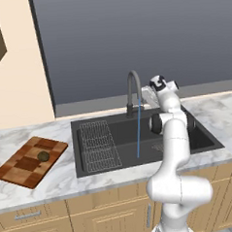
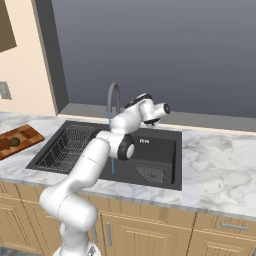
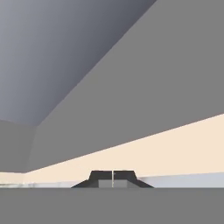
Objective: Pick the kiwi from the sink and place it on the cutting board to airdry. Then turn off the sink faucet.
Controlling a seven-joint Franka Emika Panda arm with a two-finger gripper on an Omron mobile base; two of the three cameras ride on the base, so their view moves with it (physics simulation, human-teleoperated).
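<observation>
The kiwi is lying on the cutting board at the bench's left end, well apart from the claw. The claw is sitting pinched together, gripping nothing, while water is running from the sink faucet into the sink.

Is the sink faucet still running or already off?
Running: a thin blue stream falls from the sink faucet spout into the sink.

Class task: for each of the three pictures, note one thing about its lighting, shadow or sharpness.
Left base view: flat even light, kiwi casting hardly any shadow on the cutting board. Right base view: sink uniformly dark, no glare. Hand view: gripper fingertips crisp before plain, featureless walls.
</observation>
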